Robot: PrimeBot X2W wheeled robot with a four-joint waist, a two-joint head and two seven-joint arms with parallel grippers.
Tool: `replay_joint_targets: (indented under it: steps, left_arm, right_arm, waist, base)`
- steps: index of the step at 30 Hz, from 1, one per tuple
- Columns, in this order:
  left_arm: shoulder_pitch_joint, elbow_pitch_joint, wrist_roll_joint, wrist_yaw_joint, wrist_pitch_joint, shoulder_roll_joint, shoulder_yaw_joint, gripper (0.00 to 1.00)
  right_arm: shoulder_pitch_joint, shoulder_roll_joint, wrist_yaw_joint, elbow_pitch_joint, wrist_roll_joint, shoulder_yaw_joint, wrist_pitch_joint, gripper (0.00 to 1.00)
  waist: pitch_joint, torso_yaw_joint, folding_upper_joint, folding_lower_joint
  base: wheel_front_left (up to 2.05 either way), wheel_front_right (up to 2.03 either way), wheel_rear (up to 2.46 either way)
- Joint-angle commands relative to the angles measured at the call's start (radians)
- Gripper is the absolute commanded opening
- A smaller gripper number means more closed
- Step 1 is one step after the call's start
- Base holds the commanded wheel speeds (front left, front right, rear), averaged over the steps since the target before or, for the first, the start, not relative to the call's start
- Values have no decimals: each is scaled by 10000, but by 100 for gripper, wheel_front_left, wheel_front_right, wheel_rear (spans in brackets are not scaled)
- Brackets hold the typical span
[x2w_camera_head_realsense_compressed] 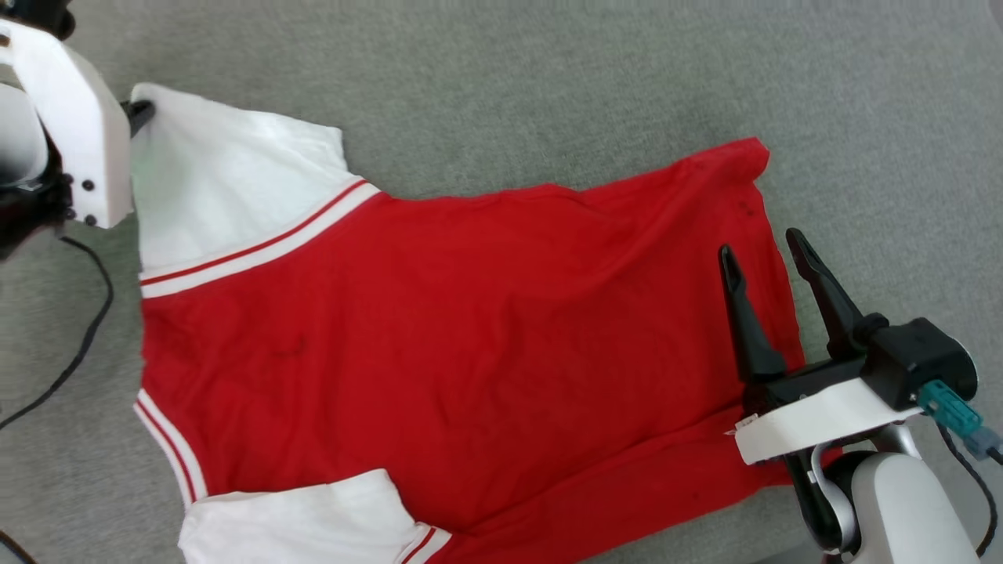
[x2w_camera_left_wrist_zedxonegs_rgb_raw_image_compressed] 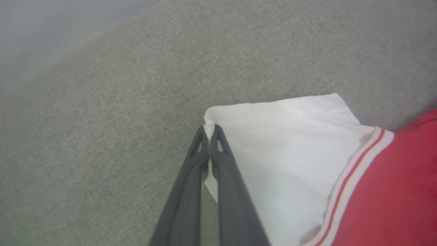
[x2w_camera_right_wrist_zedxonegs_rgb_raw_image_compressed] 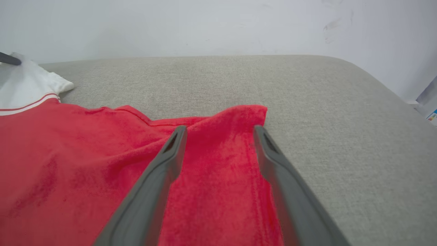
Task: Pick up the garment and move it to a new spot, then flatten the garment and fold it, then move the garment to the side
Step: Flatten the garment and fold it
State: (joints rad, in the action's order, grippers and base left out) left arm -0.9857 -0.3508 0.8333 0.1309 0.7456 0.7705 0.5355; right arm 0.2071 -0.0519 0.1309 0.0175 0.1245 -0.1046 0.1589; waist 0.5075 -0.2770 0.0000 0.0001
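Observation:
The garment (x2w_camera_head_realsense_compressed: 470, 329) lies spread on the grey cushion, red body across the middle, plain side up, white sleeves at the left. Its far white sleeve (x2w_camera_left_wrist_zedxonegs_rgb_raw_image_compressed: 280, 157) has its corner pinched between the fingers of my left gripper (x2w_camera_left_wrist_zedxonegs_rgb_raw_image_compressed: 209, 131), which is shut on it. In the head view this gripper (x2w_camera_head_realsense_compressed: 141, 113) sits at the upper left, mostly behind its white wrist housing. My right gripper (x2w_camera_head_realsense_compressed: 764, 247) hovers open over the hem end of the garment (x2w_camera_right_wrist_zedxonegs_rgb_raw_image_compressed: 218, 177), fingers spread with red cloth below them, near the far hem corner (x2w_camera_right_wrist_zedxonegs_rgb_raw_image_compressed: 252, 112).
Grey fabric surface (x2w_camera_head_realsense_compressed: 548, 94) extends beyond the garment on all sides. Its rounded edge and a pale wall (x2w_camera_right_wrist_zedxonegs_rgb_raw_image_compressed: 205, 24) lie past the hem end. A black cable (x2w_camera_head_realsense_compressed: 86, 329) trails at the left by my left arm.

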Motion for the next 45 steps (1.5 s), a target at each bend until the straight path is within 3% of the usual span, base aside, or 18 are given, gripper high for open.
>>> replay_joint_targets:
  steps: [1,7,13,19,24,29,35,45]
  left_arm:
    - [221,189,95,-24,-458,-48,60,0]
    - [771,1072,204,-24,-1838,10,305,0]
    - [1414,2419,43,-84,-2806,144,244,0]
    - [2018,4206,-441,-443,-3375,203,376,0]
    - [2360,5519,-695,-708,-3477,344,446,0]
    - [2505,6194,-868,-804,-3677,164,598,0]
    - [2658,6545,-944,-862,-3871,56,720,0]
    - [2820,6421,-840,-850,-4071,83,681,0]
  right_arm:
    - [80,-94,-4,-80,-122,8,-252,100]
    - [2,-1039,-6,-417,23,203,-1949,100]
    - [742,-2545,-4,-441,609,365,-4926,100]
    - [2102,-3882,-6,-191,1849,448,-7935,100]
    - [3241,-4308,-4,374,2400,540,-9598,100]
    - [3736,-4300,-4,1162,2213,423,-10656,100]
    - [3282,-4468,-4,1852,1985,190,-11363,100]
    - [2585,-4375,-4,2801,1776,-101,-10937,100]
  waist:
    - [-447,328,0,-1]
    - [-1238,954,0,-1]
    - [-1446,1529,0,-1]
    - [-1237,2119,0,-1]
    - [-903,2558,0,-1]
    - [-737,2960,0,-1]
    - [-660,3302,0,-1]
    - [-501,3496,0,-1]
  base:
    - [0,0,0]
    - [0,0,0]
    - [0,0,0]
    - [0,0,0]
    - [0,0,0]
    - [0,0,0]
    - [0,0,0]
    - [0,0,0]
